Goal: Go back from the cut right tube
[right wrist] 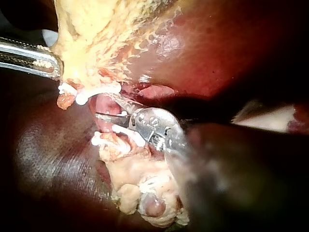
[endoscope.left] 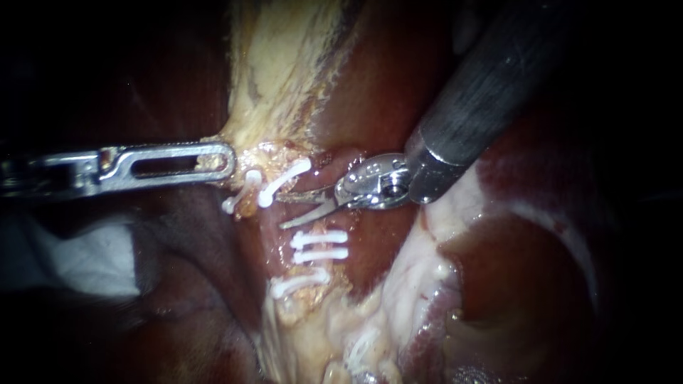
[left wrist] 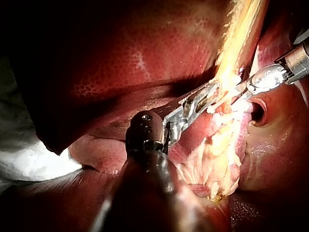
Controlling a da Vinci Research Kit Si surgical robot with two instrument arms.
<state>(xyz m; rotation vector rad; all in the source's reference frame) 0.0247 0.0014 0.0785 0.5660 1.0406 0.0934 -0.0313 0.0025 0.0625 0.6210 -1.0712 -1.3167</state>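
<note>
Endoscope view: blades apart at the clipped right tube

The right instrument [endoscope.left: 283, 212] enters from the upper right. At frame centre its thin blades are spread in a narrow V and grip nothing. Their tips sit in the right tube [endoscope.left: 318, 246] gap, between the upper clip [endoscope.left: 284, 178] and the lower clips [endoscope.left: 320, 254]. At centre left, the left instrument [endoscope.left: 226, 160] has its jaws closed on pale yellow tissue [endoscope.left: 277, 71]. Dark liver [endoscope.left: 398, 85] surrounds them, and white gauze [endoscope.left: 92, 263] lies at lower left.

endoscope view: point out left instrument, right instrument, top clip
left instrument [endoscope.left: 226, 162]: endoscope view, tip gripping tissue [endoscope.left: 277, 71]
right instrument [endoscope.left: 282, 211]: endoscope view, between its open blade tips
top clip [endoscope.left: 286, 183]: endoscope view, its middle
</note>
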